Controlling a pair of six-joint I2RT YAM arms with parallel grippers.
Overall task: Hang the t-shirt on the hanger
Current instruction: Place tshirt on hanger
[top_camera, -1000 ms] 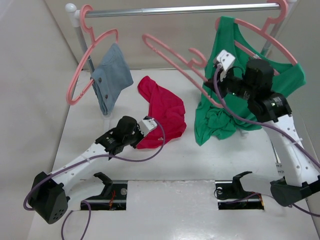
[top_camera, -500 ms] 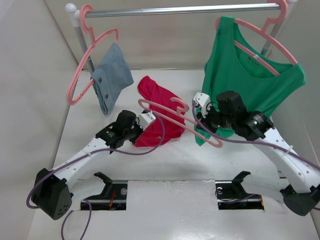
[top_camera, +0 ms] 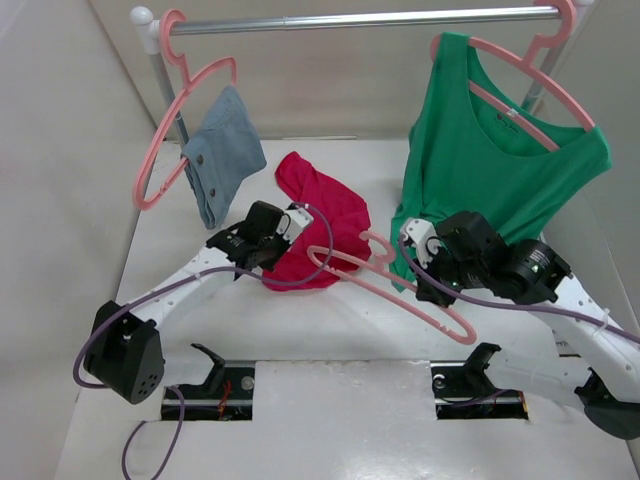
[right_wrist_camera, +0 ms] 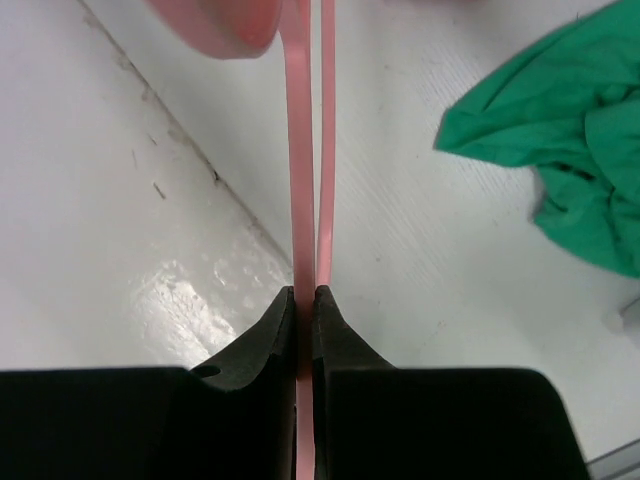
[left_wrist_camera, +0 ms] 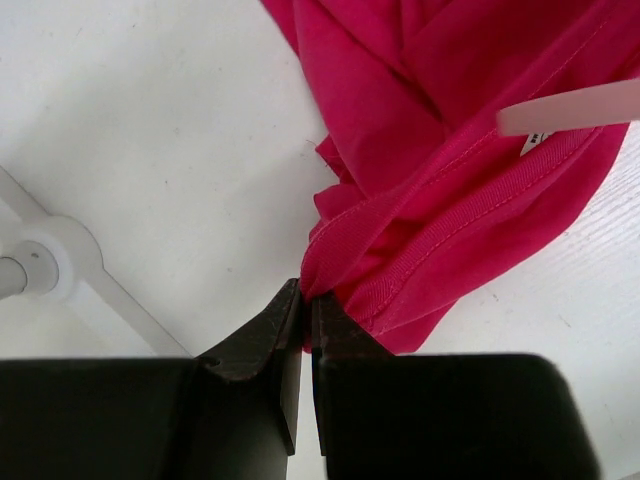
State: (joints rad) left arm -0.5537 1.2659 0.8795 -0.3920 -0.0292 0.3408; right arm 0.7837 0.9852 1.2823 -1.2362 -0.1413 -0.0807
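Currently, your left gripper (left_wrist_camera: pixel 305 300) pinches the t-shirt (left_wrist_camera: pixel 450 150) by its edge on the table (top_camera: pixel 330 330); your right gripper (right_wrist_camera: pixel 306 298) clamps the hanger (right_wrist_camera: pixel 300 150) near it. Risk: the thin fold may slip free, or the hanger twist.

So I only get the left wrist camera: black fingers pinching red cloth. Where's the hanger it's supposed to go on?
Observer: The right gripper is clamped on the hanger by its thin bar, just right of the t-shirt.
Visitor: Is it inside the shirt yet?
Observer: From above, its left tip overlaps the shirt's near edge. Whether it is inside, I cannot tell.
Visitor: Is anything else hanging up?
Observer: A green top hangs from the rail at the back right.
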